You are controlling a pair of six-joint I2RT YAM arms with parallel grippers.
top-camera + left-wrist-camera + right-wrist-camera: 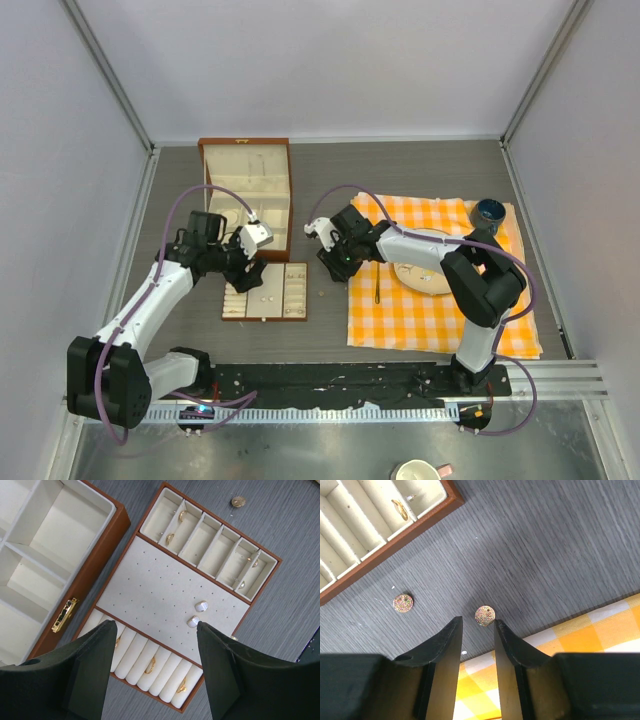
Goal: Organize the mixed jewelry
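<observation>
Gold on grey: a small disc (pixel 484 615) lies at the tips of the right gripper (pixel 477 621), just off the edge of the checked cloth.
The jaws stand narrowly parted, pinching nothing. The flat piece may skid away or flip as they meet, thin metal on a hard table (pixel 560 545). A second disc (pixel 403 603) lies nearer the tray, and the left gripper (pixel 156 626) hovers spread wide above the tray itself.

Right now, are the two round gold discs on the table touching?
Apart: the right wrist view shows bare table between the left-hand disc and the right-hand disc.
</observation>
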